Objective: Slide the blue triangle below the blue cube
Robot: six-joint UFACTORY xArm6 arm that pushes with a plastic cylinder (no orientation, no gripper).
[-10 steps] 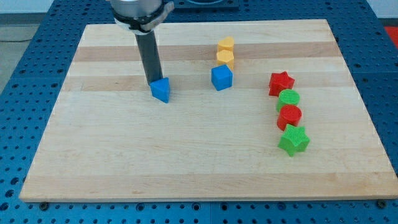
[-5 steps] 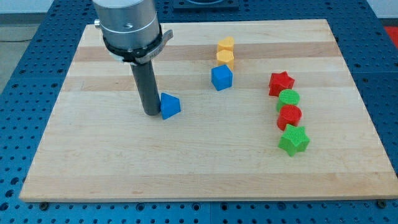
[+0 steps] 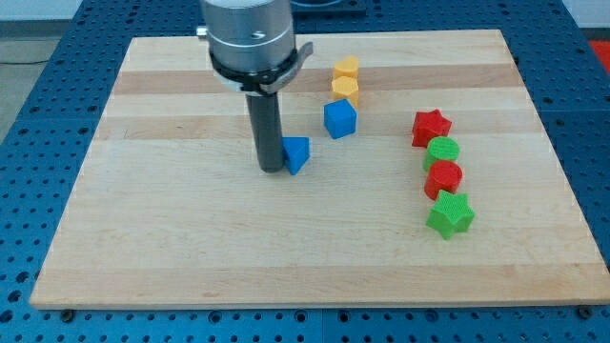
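Observation:
The blue triangle [image 3: 297, 153] lies on the wooden board [image 3: 191, 238], left of and a little below the blue cube [image 3: 339, 119]. My tip [image 3: 273, 168] stands on the board right against the triangle's left side. The dark rod rises from it and its shaft hides part of the triangle's left edge. A gap of bare board separates the triangle from the cube.
Two yellow blocks [image 3: 346, 70] [image 3: 345, 90] stand in a column just above the blue cube. At the view's right is a column of a red star [image 3: 431, 127], a green cylinder [image 3: 442, 151], a red cylinder [image 3: 443, 177] and a green star [image 3: 450, 214].
My tip first slid across the board to the triangle's left side, then slid right, pushing the blue triangle right toward the blue cube. The other blocks have not moved.

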